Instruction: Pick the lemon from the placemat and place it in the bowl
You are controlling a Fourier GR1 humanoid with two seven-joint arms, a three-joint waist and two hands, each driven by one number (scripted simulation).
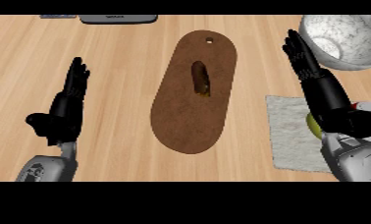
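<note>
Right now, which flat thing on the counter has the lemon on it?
The grey placemat at the right; the lemon peeks from behind the right hand. The brown board holds a dark item.

The setting was identified as a kitchen counter. A light wood-grain worktop (116,95) was seen across the whole view. A dark brown oval cutting board (192,115) with a hanging hole was laid on it at centre. A pale speckled bowl (340,41) was noted at upper right, a grey cloth placemat (290,134) at lower right, and a dark grey flat object (118,18) at the far edge.
</note>
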